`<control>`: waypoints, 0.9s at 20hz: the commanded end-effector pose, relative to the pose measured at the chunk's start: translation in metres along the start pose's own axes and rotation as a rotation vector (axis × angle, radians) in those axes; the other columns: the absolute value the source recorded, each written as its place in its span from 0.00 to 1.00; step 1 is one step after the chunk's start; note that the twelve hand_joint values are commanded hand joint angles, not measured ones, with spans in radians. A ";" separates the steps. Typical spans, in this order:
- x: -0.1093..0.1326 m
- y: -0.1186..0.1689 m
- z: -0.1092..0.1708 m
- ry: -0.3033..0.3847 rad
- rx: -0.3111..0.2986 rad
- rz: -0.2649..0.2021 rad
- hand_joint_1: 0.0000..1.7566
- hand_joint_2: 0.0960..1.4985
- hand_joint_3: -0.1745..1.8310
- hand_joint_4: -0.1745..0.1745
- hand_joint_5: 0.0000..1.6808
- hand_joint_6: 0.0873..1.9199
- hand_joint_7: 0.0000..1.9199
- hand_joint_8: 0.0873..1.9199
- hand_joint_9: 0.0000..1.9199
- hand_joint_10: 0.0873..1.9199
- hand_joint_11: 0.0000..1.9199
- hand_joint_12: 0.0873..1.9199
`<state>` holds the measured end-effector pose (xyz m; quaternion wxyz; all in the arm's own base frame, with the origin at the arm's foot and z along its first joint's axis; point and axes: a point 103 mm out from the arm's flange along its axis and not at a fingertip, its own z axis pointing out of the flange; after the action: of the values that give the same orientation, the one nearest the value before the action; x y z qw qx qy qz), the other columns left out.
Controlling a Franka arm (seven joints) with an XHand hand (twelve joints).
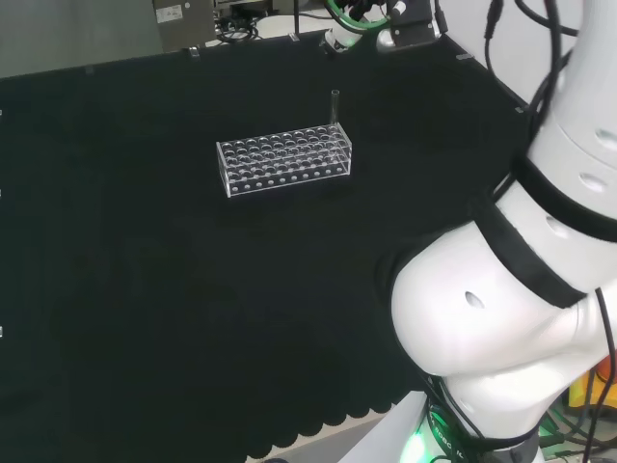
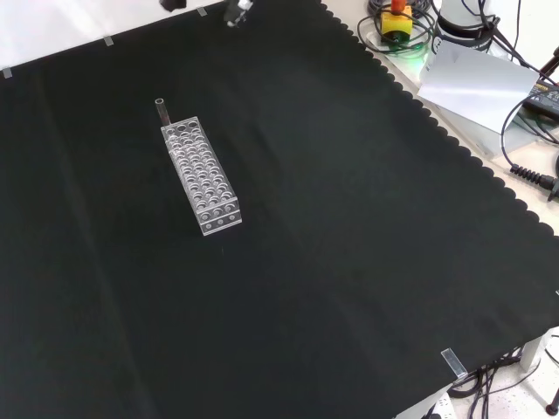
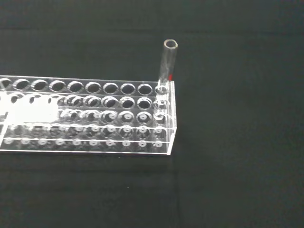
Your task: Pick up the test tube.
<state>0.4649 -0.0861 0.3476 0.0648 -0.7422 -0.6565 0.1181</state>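
A light, slick, breakable glass test tube (image 3: 168,64) stands upright in a corner hole of the clear rack (image 1: 284,162), best pinched near its open top; robot hand isn't holding it, and whether the hand is open or closed can't be told.

The counter (image 1: 145,318) is covered with a black cloth (image 2: 349,262) whose near edge in the head view, from 5 to 7 o'clock, is cut in small scallops; in the front view the same scalloped edge runs down the side from 1 to 4 o'clock. Directly on the cloth rests a clear rectangular plastic rack pierced with rows of round holes (image 1: 285,164) (image 2: 202,177) (image 3: 90,116). In the head view it lies just above centre, toward 12 o'clock, its long side running across. In the front view it lies toward 10 o'clock, its length running from upper left to lower right. The cloth around it lies flat and bare.
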 end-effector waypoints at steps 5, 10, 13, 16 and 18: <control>-0.018 0.079 0.038 -0.005 0.062 0.032 0.34 0.57 0.24 0.23 0.20 0.00 0.23 0.41 0.16 0.45 0.01 0.81; -0.015 0.100 0.055 -0.018 0.098 0.031 0.35 0.56 0.26 0.20 0.23 0.00 0.27 0.40 0.19 0.43 0.02 0.80; -0.016 0.111 0.065 -0.018 0.122 0.033 0.36 0.56 0.27 0.19 0.25 0.00 0.30 0.39 0.22 0.42 0.03 0.80; -0.016 0.120 0.075 -0.026 0.145 0.030 0.36 0.55 0.28 0.17 0.28 0.00 0.33 0.39 0.25 0.41 0.05 0.79; -0.017 0.124 0.082 -0.024 0.162 0.032 0.37 0.55 0.29 0.15 0.28 0.00 0.35 0.39 0.27 0.40 0.05 0.79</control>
<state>0.5539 -0.1188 0.2587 0.0987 -0.7450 -0.6389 0.1646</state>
